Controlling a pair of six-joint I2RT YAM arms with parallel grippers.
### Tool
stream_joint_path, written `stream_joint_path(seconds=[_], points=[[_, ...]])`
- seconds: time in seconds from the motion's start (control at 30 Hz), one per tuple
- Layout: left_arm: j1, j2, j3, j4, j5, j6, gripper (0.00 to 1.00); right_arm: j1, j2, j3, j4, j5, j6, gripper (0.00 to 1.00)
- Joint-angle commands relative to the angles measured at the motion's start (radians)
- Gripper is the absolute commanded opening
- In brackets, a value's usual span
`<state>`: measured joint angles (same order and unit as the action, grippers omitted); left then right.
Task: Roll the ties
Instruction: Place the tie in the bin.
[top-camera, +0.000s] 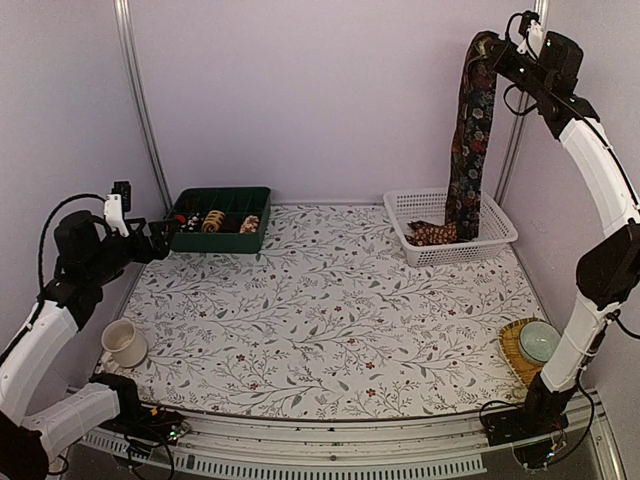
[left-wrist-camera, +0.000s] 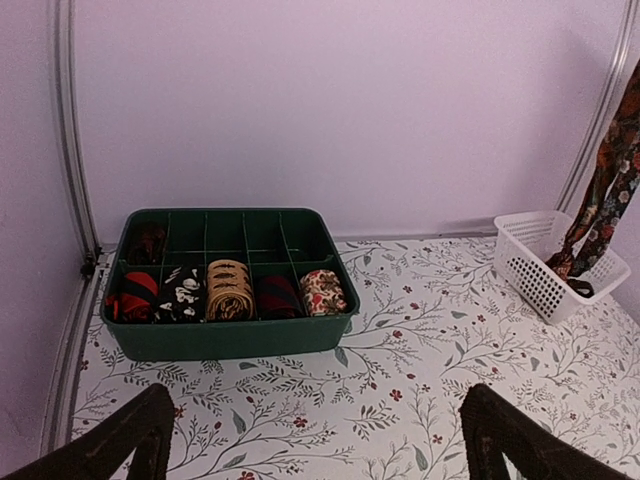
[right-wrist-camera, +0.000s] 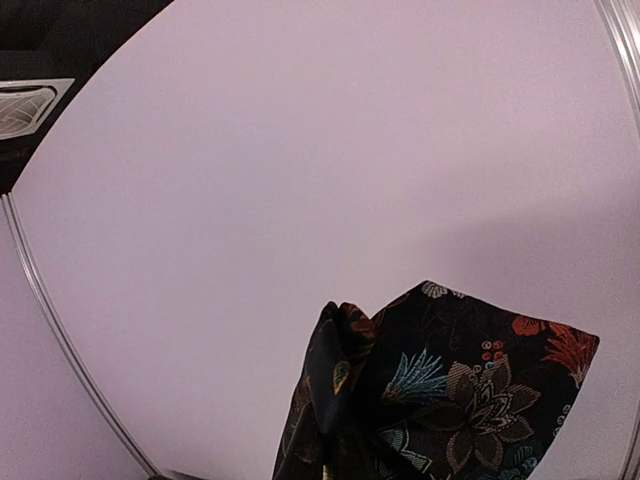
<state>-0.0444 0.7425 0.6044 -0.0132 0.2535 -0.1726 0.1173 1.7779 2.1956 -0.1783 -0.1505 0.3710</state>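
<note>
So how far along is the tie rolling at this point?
Done: several rolled ties sit in compartments of the green tray. In hand: the right gripper, shut, holds a dark floral tie high, its tail hanging into the white basket. Remaining: that tie is unrolled, a brown patterned tie lies in the basket, and the left gripper is open and empty.

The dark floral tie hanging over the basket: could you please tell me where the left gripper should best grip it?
Probably the lower stretch just above the white basket rim, coming from the left. The tie hangs straight from the shut right gripper, so that span is free; its tail sits inside the basket.
</note>
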Motion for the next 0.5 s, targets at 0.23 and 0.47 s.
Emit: stream_joint_path(seconds=[0.23, 0.47], points=[[-0.027, 0.018, -0.003, 0.024, 0.050, 0.025, 1.00, 0.003, -0.020, -0.014, 0.053, 0.000, 0.008, 0.00], [-0.134, 0.087, 0.064, -0.013, 0.057, 0.031, 1.00, -0.007, -0.006, -0.119, 0.015, 0.027, 0.021, 0.00]])
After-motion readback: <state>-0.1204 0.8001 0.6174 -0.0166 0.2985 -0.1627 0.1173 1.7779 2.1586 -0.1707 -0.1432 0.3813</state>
